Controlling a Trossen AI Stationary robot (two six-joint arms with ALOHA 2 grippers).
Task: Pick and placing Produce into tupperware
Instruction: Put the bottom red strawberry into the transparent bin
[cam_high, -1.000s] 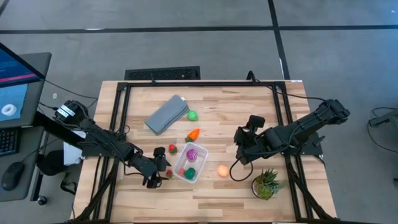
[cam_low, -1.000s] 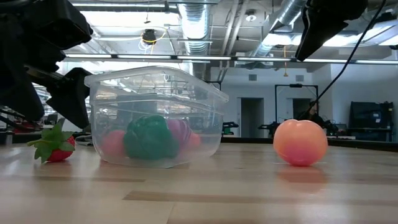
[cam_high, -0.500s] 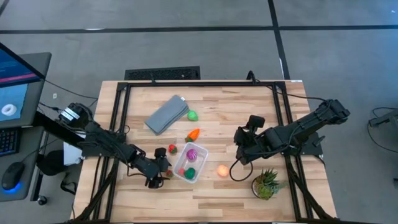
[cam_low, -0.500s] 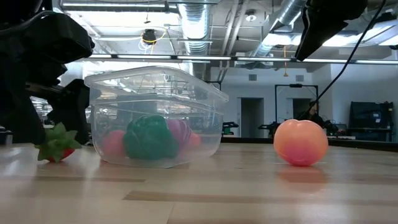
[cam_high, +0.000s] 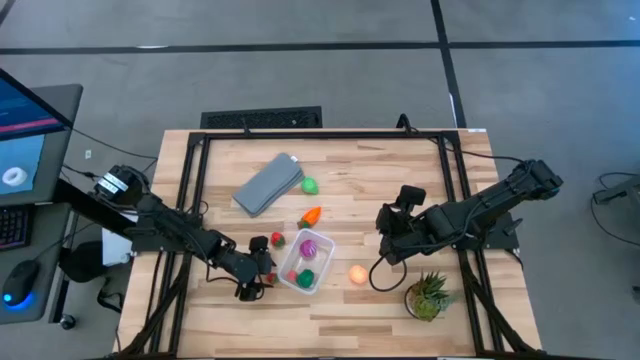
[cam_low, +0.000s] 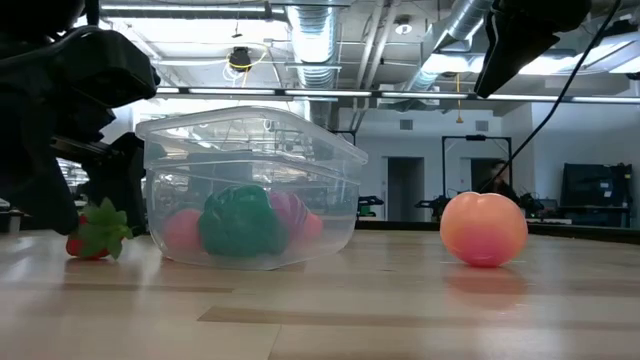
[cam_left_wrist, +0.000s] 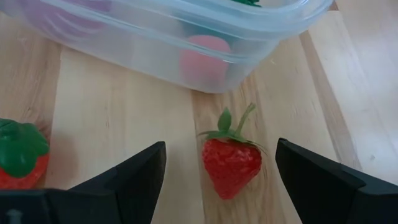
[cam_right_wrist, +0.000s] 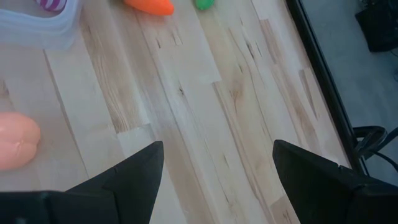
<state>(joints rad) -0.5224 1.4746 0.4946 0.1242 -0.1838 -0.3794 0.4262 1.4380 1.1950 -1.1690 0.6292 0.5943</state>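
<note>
Tupperware: small clear whitish plastic tub (cam_high: 305, 263) with rounded corners, thin glossy walls, sitting near the middle of the pale wooden slat table (cam_high: 400, 305). Inside you can make out a purple piece (cam_high: 308, 246), a dark green one (cam_high: 305, 278) and a pinkish-red one (cam_low: 183, 230).
Strawberry by the tub: glossy red toy strawberry with a green leafy top (cam_left_wrist: 231, 159), lying on the wood just beside the tub's wall, not touching it.
Left gripper: (cam_left_wrist: 221, 171) down low at the table with its dark fingers spread wide on either side of that strawberry, nothing gripped yet. Compared with a second ago, it has come down a little and now straddles the berry.
Second strawberry: (cam_left_wrist: 18, 154) off to one side of the same fingers, outside them.
Peachy ball: smooth yellow-orange ball (cam_high: 357, 273) on the table beside the tub, same spot as before.
Right gripper: (cam_right_wrist: 214, 171) hanging above bare planks, fingers apart, holding nothing, hasn't budged.
Other bits: orange carrot-like piece (cam_high: 311, 215), light green piece (cam_high: 309, 185), folded grey cloth, spiky green potted plant (cam_high: 429, 296).
</note>
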